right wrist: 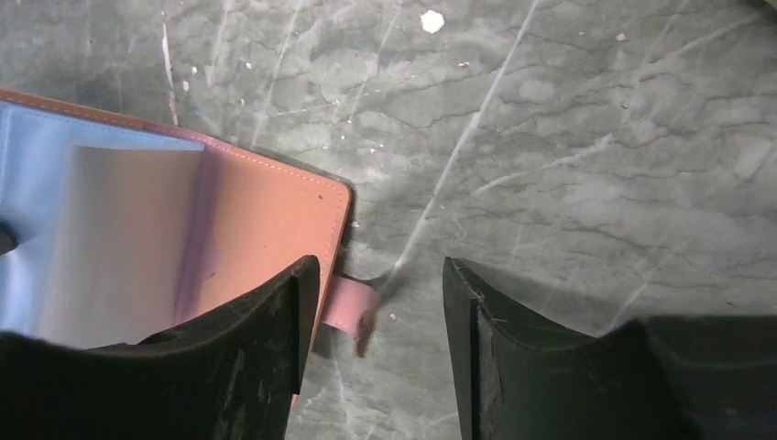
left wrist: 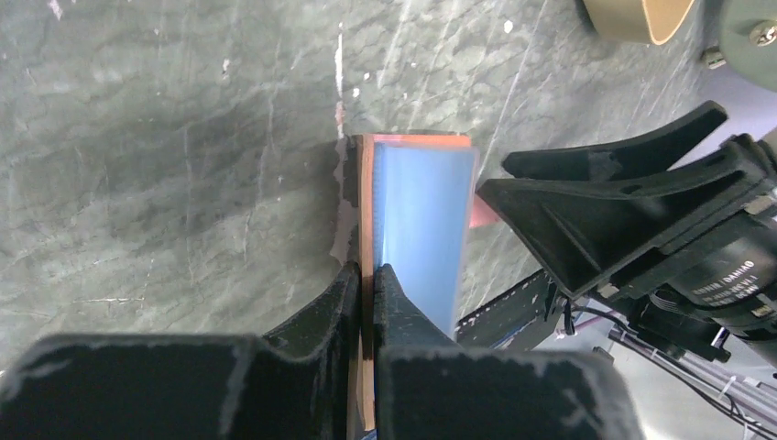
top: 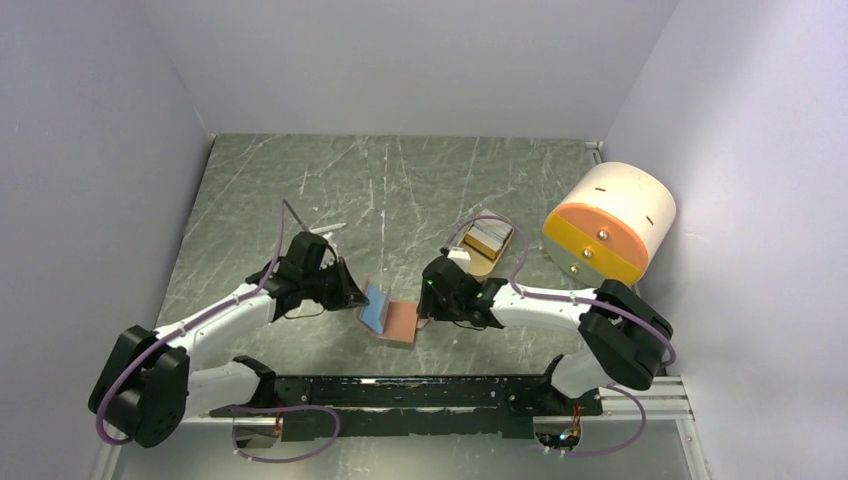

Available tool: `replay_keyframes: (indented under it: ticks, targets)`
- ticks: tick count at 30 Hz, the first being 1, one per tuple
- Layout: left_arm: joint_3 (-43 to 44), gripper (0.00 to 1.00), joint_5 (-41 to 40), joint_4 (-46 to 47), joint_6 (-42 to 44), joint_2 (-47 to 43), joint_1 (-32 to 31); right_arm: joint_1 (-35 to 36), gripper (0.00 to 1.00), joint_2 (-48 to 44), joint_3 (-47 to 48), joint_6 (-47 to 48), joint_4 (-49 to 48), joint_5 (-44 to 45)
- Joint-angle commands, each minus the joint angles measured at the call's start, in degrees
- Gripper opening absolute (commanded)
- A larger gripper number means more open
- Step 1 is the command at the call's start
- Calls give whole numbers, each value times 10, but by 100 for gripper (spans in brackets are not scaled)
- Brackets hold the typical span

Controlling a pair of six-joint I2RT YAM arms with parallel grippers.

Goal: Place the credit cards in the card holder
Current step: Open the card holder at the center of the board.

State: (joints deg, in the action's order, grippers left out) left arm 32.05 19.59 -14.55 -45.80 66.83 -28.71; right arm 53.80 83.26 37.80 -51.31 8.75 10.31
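Note:
The card holder (top: pixel 402 322) lies open between both arms, its reddish-brown leather showing. My left gripper (top: pixel 352 292) is shut on its left flap and holds that flap raised on edge; the left wrist view shows the thin leather edge (left wrist: pixel 366 183) pinched at my gripper (left wrist: pixel 368 275). A light blue card (top: pixel 376 308) rests against that flap's inner face (left wrist: pixel 421 220). My right gripper (top: pixel 428 310) is open at the holder's right edge. In the right wrist view the flat flap (right wrist: pixel 266 220) lies under the left finger, and the snap tab (right wrist: pixel 353 312) sits inside the open gripper (right wrist: pixel 380 312).
A tan oblong tray (top: pixel 483 265) holding more cards (top: pixel 490 238) stands behind the right gripper. The big cream-and-orange cylinder (top: pixel 610 220) lies at the right wall. A small white stick (top: pixel 325 229) lies behind the left gripper. Walls close three sides.

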Motion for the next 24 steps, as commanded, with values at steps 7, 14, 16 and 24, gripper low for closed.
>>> replay_keyframes:
  ticks: [7,14,16,24]
  targets:
    - [-57,9,-21,115,-25,-19,1,0,46,-97,58,24,25,-47]
    - [-22,9,-104,81,-4,-54,-33,6,29,-52,99,-56,-88,-121]
    - [-18,9,-113,76,0,-62,-37,6,27,-23,121,-71,-107,-132]
    - [-18,9,-137,60,1,-80,-38,8,19,83,177,-95,-129,-154]
